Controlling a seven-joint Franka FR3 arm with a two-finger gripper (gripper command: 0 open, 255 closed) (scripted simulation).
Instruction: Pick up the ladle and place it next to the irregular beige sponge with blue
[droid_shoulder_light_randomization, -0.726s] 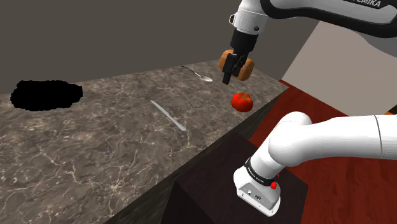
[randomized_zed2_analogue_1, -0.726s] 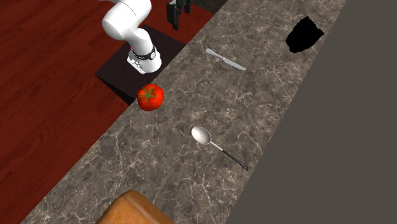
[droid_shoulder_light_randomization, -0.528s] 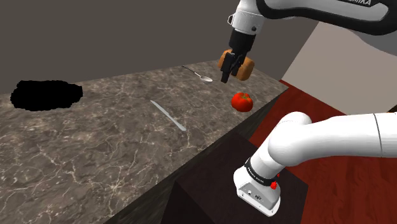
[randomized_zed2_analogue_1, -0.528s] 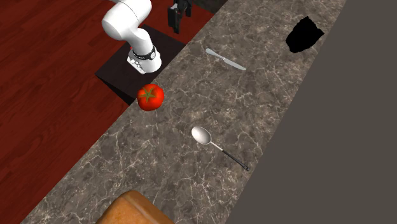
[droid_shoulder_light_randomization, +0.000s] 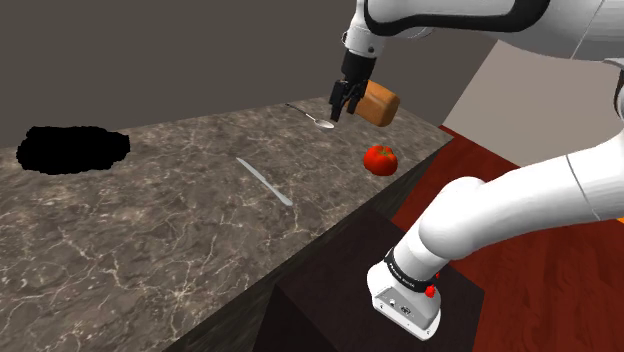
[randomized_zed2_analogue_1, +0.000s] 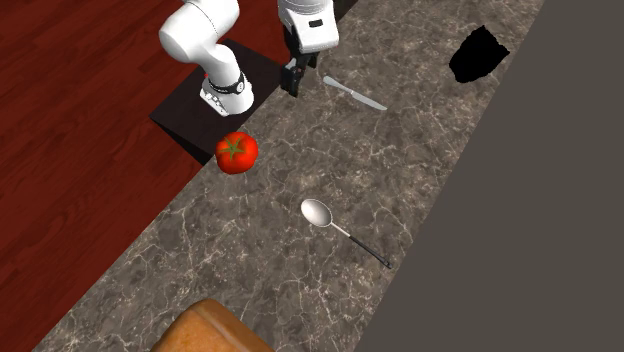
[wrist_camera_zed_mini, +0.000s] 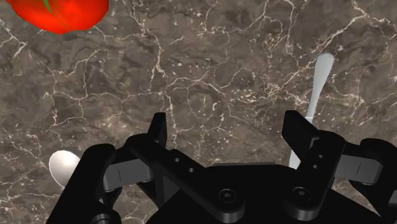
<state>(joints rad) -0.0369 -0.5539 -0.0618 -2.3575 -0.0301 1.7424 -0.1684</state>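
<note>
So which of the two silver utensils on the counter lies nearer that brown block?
The ladle, with its round bowl and thin dark handle; the flat knife lies farther away, beyond the tomato.

The stone-look counter (droid_shoulder_light_randomization: 150, 220) is dark grey-brown, veined all over with thin white marbling. On it are a glossy red tomato (droid_shoulder_light_randomization: 380, 159) with a green stalk, a pale silver-grey ladle (randomized_zed2_analogue_1: 318, 213), a silver-grey knife (droid_shoulder_light_randomization: 265, 182) and an orange-brown rounded block (droid_shoulder_light_randomization: 378, 104). The white arm (droid_shoulder_light_randomization: 500, 210) has dark joints and an all-black end effector (droid_shoulder_light_randomization: 340, 108), its box stand (droid_shoulder_light_randomization: 330, 290) is very dark brown, the wood-grain floor (randomized_zed2_analogue_1: 70, 150) is deep red-brown, and a pure black area (droid_shoulder_light_randomization: 72, 149) breaks the counter's pattern.
</note>
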